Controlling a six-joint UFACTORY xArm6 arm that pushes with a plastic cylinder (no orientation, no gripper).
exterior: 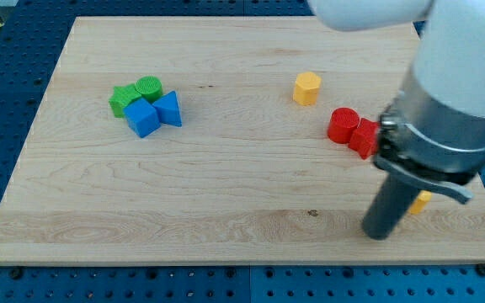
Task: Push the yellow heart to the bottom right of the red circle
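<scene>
The rod's tip (379, 232) rests on the board (226, 210) near its bottom right corner; it is a bare rod end with nothing to clasp, and it grips nothing. Just to the tip's right, a sliver of the yellow heart (422, 200) shows from behind the rod, mostly hidden, so whether the two touch cannot be told. Above the tip, toward the view's right, sit the red circle (342, 124) and a second red block (365, 137), touching each other, the second partly covered by the arm (453, 93); its shape is unclear. The heart lies below and to the right of the circle. Further up and left stands a yellow hexagon (306, 87), apart from the reds. Well away on the view's left is a tight cluster: a green circle (149, 87), another green block (123, 100), a blue cube (142, 118) and a blue triangle (170, 109).
</scene>
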